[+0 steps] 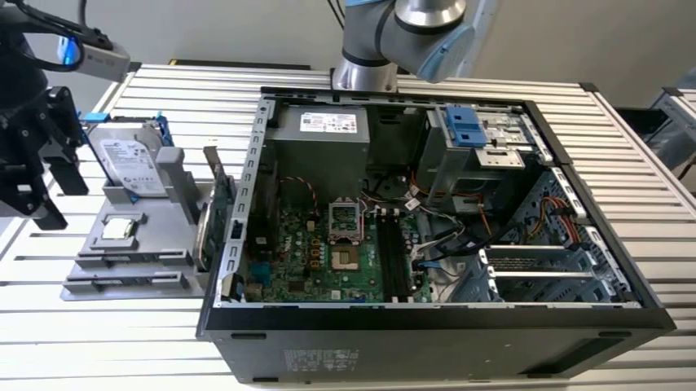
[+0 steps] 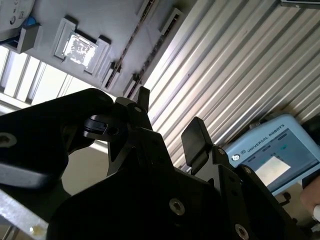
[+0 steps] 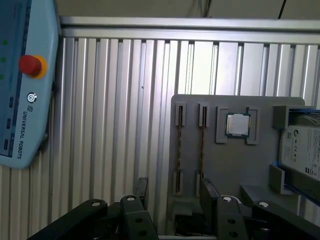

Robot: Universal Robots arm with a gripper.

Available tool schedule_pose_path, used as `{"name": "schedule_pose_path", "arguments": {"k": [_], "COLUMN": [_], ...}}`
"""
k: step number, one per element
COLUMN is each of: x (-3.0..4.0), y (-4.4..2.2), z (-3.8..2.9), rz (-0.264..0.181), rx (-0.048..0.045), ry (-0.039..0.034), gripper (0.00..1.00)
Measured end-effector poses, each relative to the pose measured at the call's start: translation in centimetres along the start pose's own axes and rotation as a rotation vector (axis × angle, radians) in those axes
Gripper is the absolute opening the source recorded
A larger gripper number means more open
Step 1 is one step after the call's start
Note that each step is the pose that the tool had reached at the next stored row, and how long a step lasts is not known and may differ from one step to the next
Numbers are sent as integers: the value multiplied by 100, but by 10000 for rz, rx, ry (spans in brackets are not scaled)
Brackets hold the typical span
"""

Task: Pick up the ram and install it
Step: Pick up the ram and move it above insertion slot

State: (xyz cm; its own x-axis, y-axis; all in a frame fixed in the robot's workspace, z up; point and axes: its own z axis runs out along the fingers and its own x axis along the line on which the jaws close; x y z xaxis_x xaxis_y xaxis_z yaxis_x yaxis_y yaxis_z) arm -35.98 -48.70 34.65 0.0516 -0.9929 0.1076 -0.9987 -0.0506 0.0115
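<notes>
The hand (image 3: pixel 175 192) hung empty, fingers apart, above the gray tray (image 3: pixel 225 165); the ram (image 3: pixel 179 150) stood edge-up in a tray slot beside another stick (image 3: pixel 202 150).

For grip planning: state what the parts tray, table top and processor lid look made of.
Parts tray: matte grey plastic, seemingly; dull, even surface. Table top: ribbed bare metal, probably aluminium; streaky sheen. Processor lid: bright metal; it glints.

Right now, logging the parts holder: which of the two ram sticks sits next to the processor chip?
The ram stick in the slot directly beside the processor chip; the other ram stick stands one slot further, by the edge of the grey holder.
</notes>
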Motion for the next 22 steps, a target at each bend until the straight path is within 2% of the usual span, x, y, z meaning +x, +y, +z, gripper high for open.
{"name": "schedule_pose_path", "arguments": {"k": [22], "x": [-20], "y": [-1], "z": [78], "rz": [1], "rx": [-5], "ry": [92], "gripper": [100]}}
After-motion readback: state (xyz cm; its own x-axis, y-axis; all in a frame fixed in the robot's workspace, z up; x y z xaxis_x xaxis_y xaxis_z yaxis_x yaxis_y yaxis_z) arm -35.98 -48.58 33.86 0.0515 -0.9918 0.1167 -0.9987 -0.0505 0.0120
